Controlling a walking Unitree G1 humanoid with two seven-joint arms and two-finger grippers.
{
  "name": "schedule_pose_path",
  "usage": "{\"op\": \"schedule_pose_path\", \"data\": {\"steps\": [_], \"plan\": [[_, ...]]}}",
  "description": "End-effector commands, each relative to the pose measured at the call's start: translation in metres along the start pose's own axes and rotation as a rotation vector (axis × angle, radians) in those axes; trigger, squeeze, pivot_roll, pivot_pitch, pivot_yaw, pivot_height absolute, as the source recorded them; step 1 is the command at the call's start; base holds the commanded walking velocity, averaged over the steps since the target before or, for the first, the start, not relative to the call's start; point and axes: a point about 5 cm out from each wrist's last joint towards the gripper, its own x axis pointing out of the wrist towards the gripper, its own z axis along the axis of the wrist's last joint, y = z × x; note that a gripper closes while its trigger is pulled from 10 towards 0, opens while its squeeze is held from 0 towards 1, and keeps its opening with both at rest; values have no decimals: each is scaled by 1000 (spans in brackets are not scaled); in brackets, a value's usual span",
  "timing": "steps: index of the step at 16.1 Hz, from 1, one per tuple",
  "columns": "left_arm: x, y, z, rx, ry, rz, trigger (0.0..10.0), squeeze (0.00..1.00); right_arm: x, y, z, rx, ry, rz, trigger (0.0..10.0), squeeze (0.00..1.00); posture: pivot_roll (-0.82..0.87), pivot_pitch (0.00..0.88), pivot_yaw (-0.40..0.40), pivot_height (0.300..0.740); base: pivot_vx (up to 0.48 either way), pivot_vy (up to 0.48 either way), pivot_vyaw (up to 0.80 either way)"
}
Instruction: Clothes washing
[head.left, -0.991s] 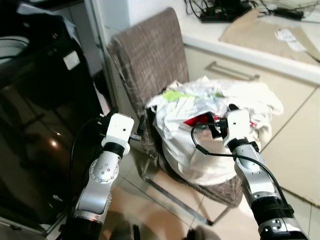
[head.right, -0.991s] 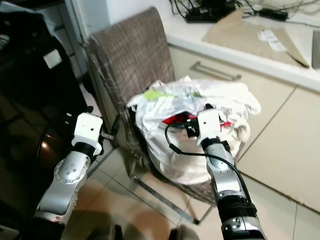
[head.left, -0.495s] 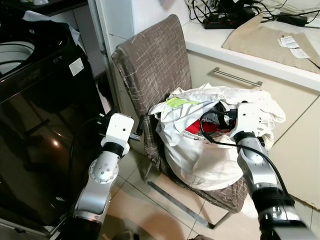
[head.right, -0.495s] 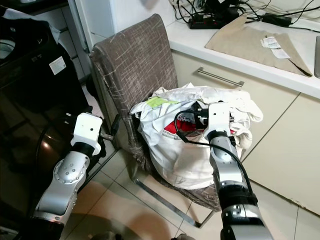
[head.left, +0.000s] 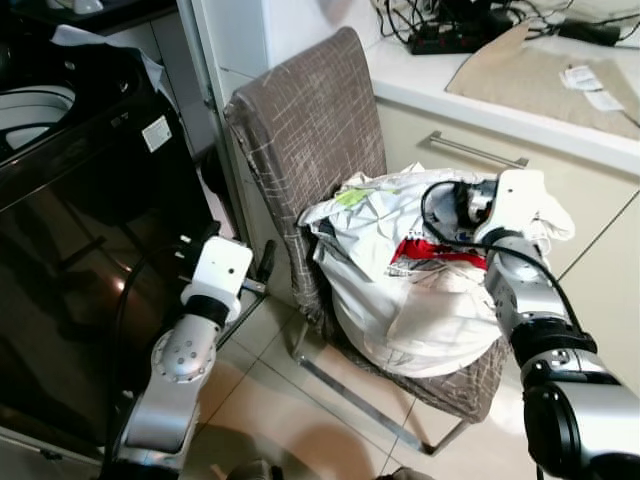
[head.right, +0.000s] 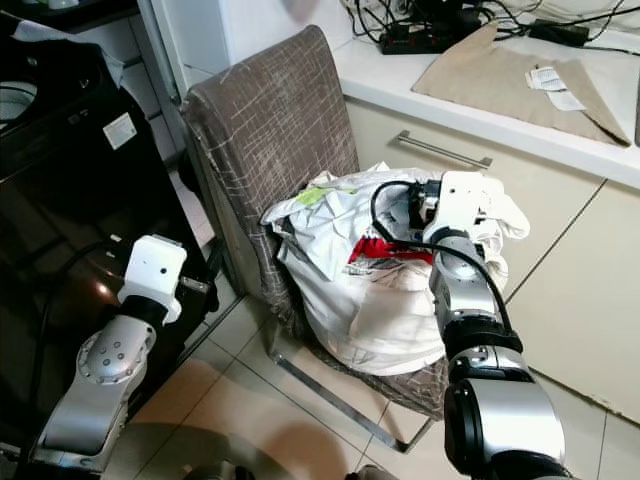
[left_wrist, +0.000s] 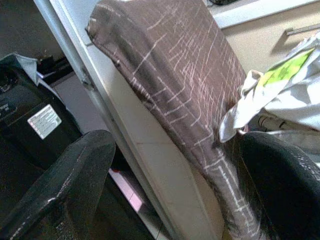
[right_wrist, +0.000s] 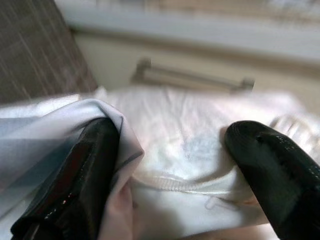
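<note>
A heap of white clothes (head.left: 420, 300) with a red garment (head.left: 428, 250) in it lies on the seat of a brown woven chair (head.left: 310, 110). My right gripper (right_wrist: 172, 132) is at the top of the heap, open, both fingers pressed into white cloth; a fold lies over one finger (right_wrist: 90, 165). My left gripper (left_wrist: 177, 150) hangs low to the left of the chair, open and empty, pointing at the chair back (left_wrist: 170, 80). The black washing machine (head.left: 70, 210) stands at my left, with its pale drum opening (head.left: 30, 105) on top.
A white counter (head.left: 520, 95) behind the chair carries a beige cloth (head.left: 540, 70), papers and a power strip with cables (head.left: 440, 35). Below it is a cabinet with a metal handle (head.left: 475, 152). Tiled floor (head.left: 290, 410) lies in front of the chair.
My right gripper has moved from the red garment up and to the right, onto the top of the white heap. My left arm has barely moved.
</note>
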Motion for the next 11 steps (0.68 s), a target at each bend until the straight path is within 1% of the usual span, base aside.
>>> {"op": "schedule_pose_path", "data": {"steps": [1,2,3,4,5,6,7,8,9,10,11], "plan": [[-4,6,2,18,7,2,10000,0,1,3,-10,25,90,17,10000,0,90,119,39,740,0,0,0],[-5,7,2,24,13,5,10000,0,0,5,-17,66,144,27,10000,0,102,120,39,740,0,0,0],[-7,9,3,29,16,7,10000,0,-1,5,-21,104,171,11,3882,0,114,120,38,740,0,0,0],[-9,11,3,35,20,10,10000,0,-2,5,-24,129,190,11,0,0,128,119,37,740,0,0,0],[-11,13,3,43,27,16,10000,0,-1,8,-23,144,177,20,0,0,135,115,35,740,0,0,0],[-12,14,4,44,30,18,10000,0,-1,9,-22,140,170,27,0,0,137,114,34,740,0,0,0],[-11,13,5,44,33,21,10000,0,-1,19,-22,117,161,73,0,0,136,109,25,740,0,0,0],[-11,13,5,44,33,22,10000,0,-2,22,-23,113,160,82,0,0,136,109,25,740,0,0,0],[-10,12,6,38,32,26,10000,0,-4,28,-27,135,173,108,0,0,129,110,17,740,0,0,0],[-9,11,7,36,32,27,10000,0,-5,31,-29,170,186,116,0,0,127,111,14,740,0,0,0],[-8,8,7,26,30,29,10000,0,-7,37,-35,313,234,118,0,0,118,113,6,740,0,0,0]]}}
